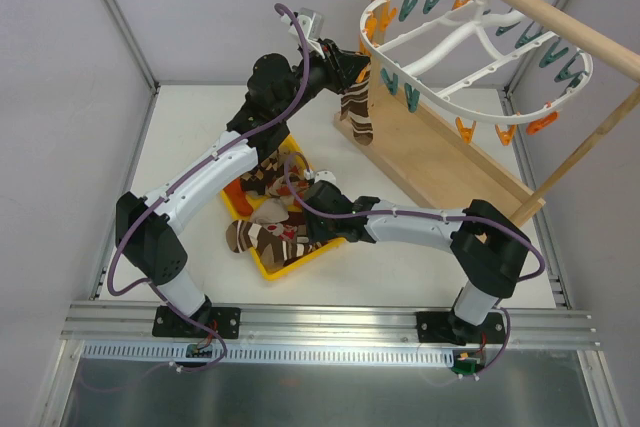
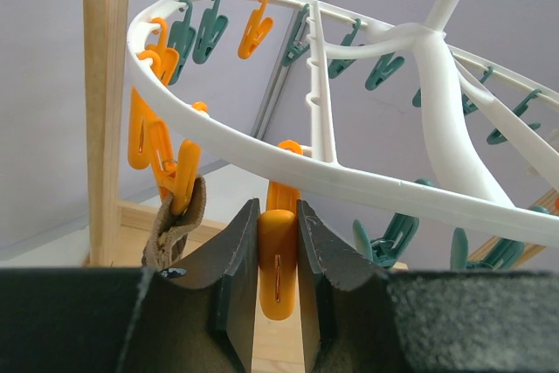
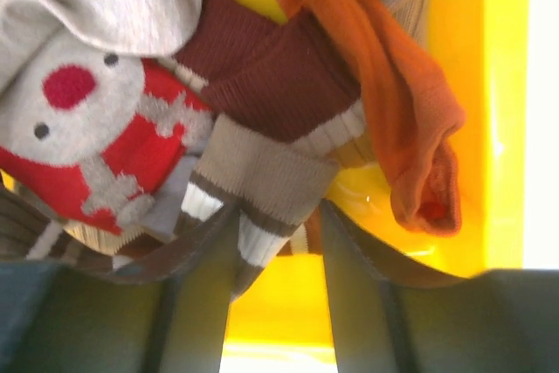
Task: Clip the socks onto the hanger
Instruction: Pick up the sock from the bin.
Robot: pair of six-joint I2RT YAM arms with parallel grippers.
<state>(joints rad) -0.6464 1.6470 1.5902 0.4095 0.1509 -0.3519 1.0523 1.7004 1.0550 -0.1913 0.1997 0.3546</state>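
The white oval hanger (image 1: 445, 50) hangs from a wooden pole, with orange and teal clothespins round its rim. My left gripper (image 1: 362, 77) is at its left end. In the left wrist view it (image 2: 278, 255) is shut on an orange clothespin (image 2: 278, 268) under the hanger rim (image 2: 437, 128). A brown sock (image 1: 357, 115) hangs from the neighbouring orange pin, its cuff (image 2: 177, 226) just left of my fingers. My right gripper (image 1: 300, 209) is down in the yellow tray, open, its fingers either side of a brown-and-cream striped sock cuff (image 3: 262, 185).
The yellow tray (image 1: 290, 265) holds several socks (image 1: 262, 232), among them a red reindeer one (image 3: 96, 120) and an orange one (image 3: 410, 128). The wooden stand has a pole (image 1: 560, 22), an upright (image 2: 105, 102) and a base board (image 1: 440, 162) at the back right.
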